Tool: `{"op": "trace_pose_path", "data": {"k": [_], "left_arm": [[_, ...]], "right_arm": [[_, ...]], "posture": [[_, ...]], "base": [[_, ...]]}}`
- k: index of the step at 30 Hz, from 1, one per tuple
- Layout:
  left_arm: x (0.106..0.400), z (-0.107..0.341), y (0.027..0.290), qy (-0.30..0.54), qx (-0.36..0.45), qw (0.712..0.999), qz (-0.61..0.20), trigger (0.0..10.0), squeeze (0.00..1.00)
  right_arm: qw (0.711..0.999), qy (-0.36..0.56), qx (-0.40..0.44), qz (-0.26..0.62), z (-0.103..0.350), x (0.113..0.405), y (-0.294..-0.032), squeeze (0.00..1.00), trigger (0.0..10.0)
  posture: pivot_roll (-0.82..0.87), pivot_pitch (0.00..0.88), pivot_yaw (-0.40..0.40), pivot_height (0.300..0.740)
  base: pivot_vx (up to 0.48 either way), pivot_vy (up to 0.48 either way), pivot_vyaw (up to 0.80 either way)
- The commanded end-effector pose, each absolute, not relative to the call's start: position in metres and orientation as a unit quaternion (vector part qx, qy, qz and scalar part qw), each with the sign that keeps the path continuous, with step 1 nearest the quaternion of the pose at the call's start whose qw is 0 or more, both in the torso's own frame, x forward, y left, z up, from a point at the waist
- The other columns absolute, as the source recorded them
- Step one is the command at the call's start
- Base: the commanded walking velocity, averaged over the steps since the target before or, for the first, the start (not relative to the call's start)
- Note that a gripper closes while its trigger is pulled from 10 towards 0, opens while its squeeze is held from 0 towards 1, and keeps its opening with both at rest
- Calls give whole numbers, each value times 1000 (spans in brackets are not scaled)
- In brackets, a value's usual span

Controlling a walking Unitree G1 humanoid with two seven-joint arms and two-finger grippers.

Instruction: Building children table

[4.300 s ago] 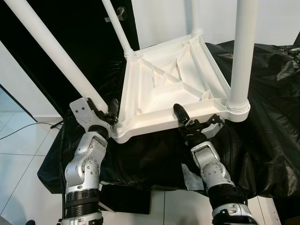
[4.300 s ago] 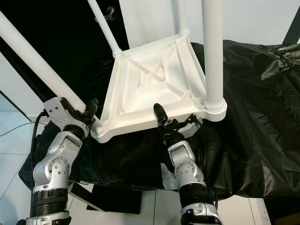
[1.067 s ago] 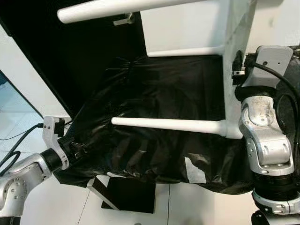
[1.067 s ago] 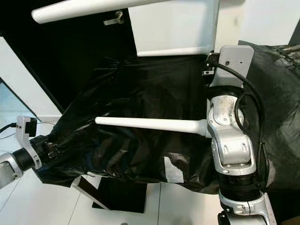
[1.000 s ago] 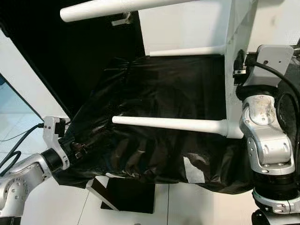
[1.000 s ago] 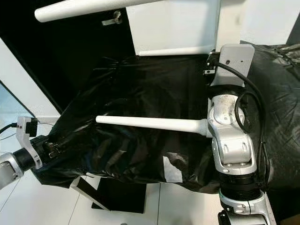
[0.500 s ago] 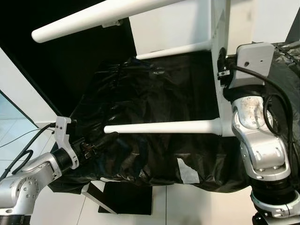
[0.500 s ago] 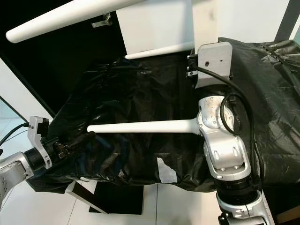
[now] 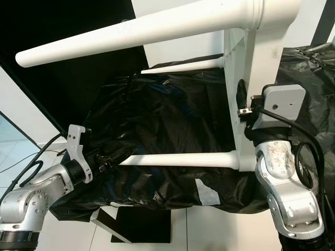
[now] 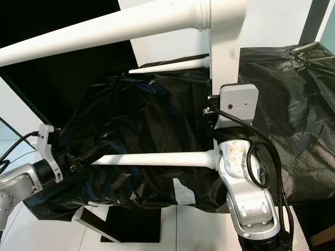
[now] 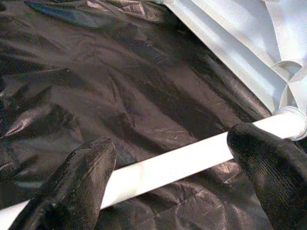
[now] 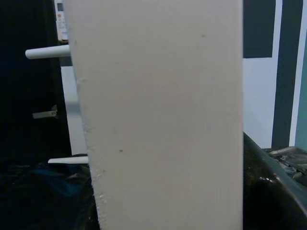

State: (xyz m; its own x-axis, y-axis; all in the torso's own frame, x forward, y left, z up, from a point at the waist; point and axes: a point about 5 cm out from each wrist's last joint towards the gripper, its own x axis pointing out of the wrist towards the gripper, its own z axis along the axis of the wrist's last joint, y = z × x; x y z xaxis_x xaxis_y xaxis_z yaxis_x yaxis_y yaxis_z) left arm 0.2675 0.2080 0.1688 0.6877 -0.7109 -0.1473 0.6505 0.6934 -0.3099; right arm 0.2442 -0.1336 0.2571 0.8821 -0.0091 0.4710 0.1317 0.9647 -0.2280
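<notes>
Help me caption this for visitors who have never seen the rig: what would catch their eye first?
A white children's table turned on its side dominates, its top edge-on at the right and its legs pointing left over a surface draped in black plastic sheeting. The left gripper has its jaws open over the lower leg near its tip. The right gripper is at the tabletop's edge.

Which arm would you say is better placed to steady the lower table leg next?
Probably the left: the left gripper is open with the lower leg just beyond its fingers.

silver arms, black cables, black fingers [image 11: 81,182]
</notes>
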Motion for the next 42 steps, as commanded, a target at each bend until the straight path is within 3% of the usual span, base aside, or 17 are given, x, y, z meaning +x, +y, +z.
{"op": "trace_pose_path", "data": {"k": [1, 2, 17, 18, 25, 37, 42], "left_arm": [[265, 167, 205, 129, -118, 888, -426, 10000, 533], [266, 167, 203, 129, -118, 887, -427, 10000, 518], [269, 169, 198, 122, -107, 884, -439, 10000, 498], [270, 170, 197, 122, -106, 883, -441, 10000, 498], [272, 171, 195, 124, -99, 881, -446, 10000, 494], [277, 174, 195, 126, -92, 878, -452, 10000, 471], [278, 175, 193, 125, -92, 877, -454, 10000, 463]], "right_arm": [[947, -283, -138, 59, 265, 230, -111, 0, 10000], [950, -278, -133, 58, 263, 230, -115, 1000, 10000], [953, -278, -121, 18, 242, 218, -130, 1000, 10000], [948, -283, -146, -13, 234, 214, -137, 0, 10000], [941, -292, -160, -63, 225, 207, -144, 0, 10000], [951, -264, -157, 43, 201, 197, -122, 0, 10000], [942, -280, -170, 66, 201, 197, -116, 0, 10000]], "posture": [[-85, 0, 138, 740], [-85, 0, 138, 740], [-81, 0, 128, 740], [-83, 0, 133, 740], [-82, 0, 151, 740], [-83, 5, 168, 740], [-82, 2, 165, 740]], "base": [[0, 0, 0], [0, 0, 0], [0, 0, 0], [0, 0, 0], [0, 0, 0], [0, 0, 0], [0, 0, 0]]}}
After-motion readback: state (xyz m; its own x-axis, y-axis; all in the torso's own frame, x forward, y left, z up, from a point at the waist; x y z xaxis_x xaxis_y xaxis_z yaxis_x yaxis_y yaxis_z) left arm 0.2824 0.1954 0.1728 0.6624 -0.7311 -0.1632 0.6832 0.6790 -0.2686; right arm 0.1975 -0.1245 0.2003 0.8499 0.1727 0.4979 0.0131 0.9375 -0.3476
